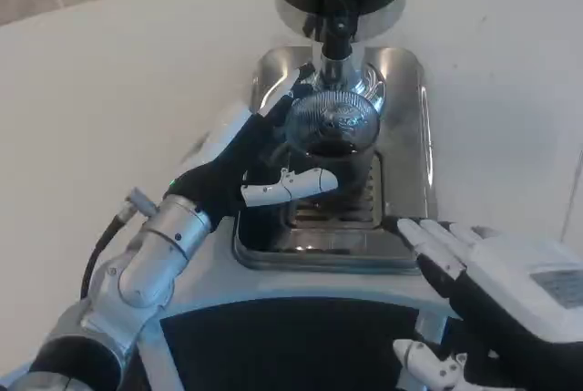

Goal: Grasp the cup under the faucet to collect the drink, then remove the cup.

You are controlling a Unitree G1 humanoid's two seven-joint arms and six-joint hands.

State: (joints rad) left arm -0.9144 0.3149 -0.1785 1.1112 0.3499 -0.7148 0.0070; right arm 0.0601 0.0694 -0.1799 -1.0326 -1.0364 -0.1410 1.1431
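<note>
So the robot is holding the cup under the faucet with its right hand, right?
Not quite. In the head view it is the left hand that is open around the cup, not yet holding it, under the faucet. The right hand holds nothing.
</note>
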